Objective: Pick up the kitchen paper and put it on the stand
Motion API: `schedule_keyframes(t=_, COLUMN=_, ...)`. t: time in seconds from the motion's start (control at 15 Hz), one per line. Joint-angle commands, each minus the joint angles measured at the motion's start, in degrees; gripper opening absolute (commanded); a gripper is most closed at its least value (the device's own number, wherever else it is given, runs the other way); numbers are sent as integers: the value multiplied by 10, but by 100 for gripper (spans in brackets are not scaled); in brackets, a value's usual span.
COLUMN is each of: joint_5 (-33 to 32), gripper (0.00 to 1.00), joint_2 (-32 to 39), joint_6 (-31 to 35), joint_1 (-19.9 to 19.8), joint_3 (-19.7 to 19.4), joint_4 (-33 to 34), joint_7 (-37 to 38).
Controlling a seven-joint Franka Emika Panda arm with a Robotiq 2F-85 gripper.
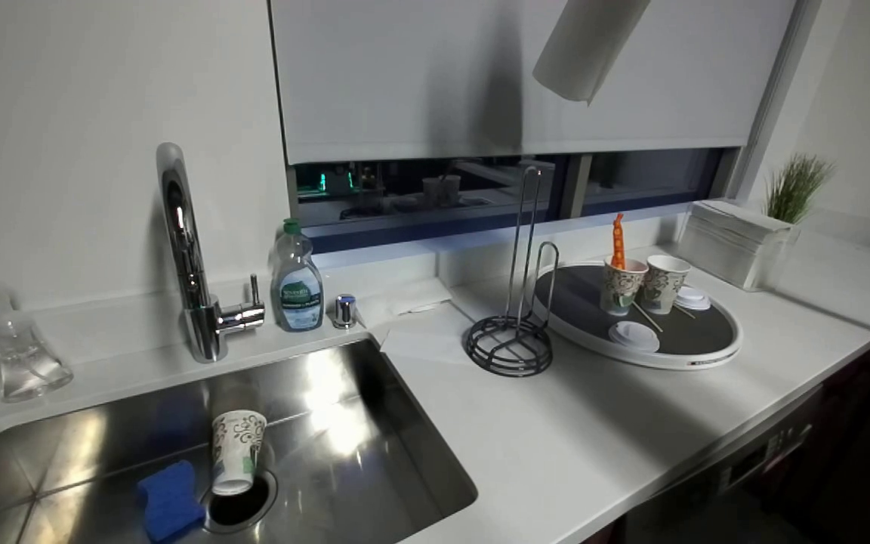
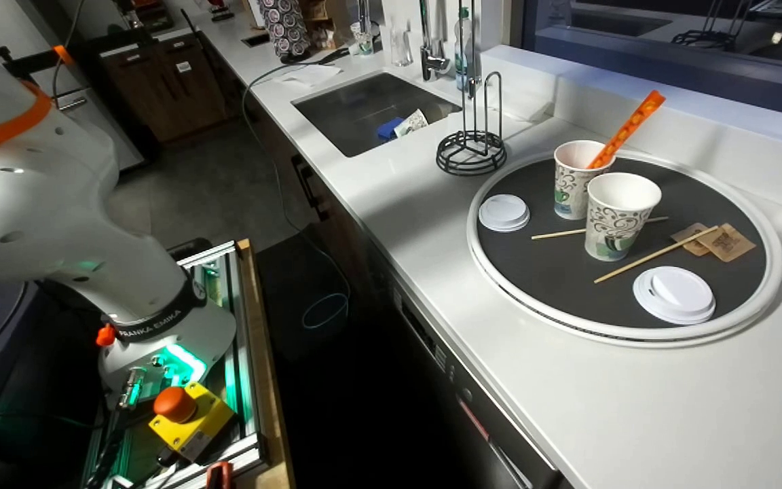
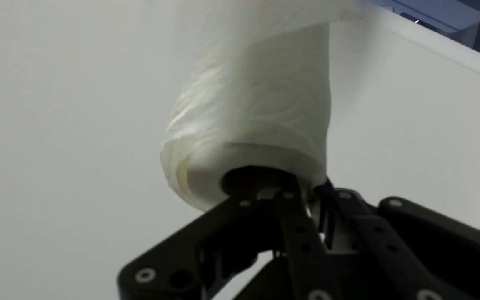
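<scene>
Kitchen paper (image 1: 590, 49) hangs in the air in an exterior view, up toward one o'clock from the bare stand (image 1: 518, 332) and tilted that way, so I judge the pick-up done. In the wrist view my gripper (image 3: 308, 192) is clamped on the paper's wall at about four o'clock of the near end, one finger apparently inside the core, the other outside. Carrying it over the stand, straightening it, lowering it onto the rod and letting go all remain, as I read it.
</scene>
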Motion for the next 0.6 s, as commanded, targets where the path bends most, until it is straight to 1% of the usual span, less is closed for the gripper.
schedule_keyframes(t=0.0, joint_5=0, gripper=11, joint_2=1, joint_6=0, joint_1=0, joint_3=-1, joint_4=-3, joint_7=0)
schedule_keyframes(t=0.07, joint_5=0, gripper=3, joint_2=1, joint_6=0, joint_1=0, joint_3=-1, joint_4=-5, joint_7=0)
schedule_keyframes(t=0.27, joint_5=31, gripper=3, joint_2=-19, joint_6=-72, joint_1=19, joint_3=7, joint_4=2, joint_7=-66)
schedule_keyframes(t=0.4, joint_5=69, gripper=3, joint_2=-37, joint_6=-124, joint_1=34, joint_3=8, joint_4=9, joint_7=-110)
schedule_keyframes(t=0.53, joint_5=84, gripper=3, joint_2=-62, joint_6=-179, joint_1=44, joint_3=7, joint_4=5, joint_7=-135)
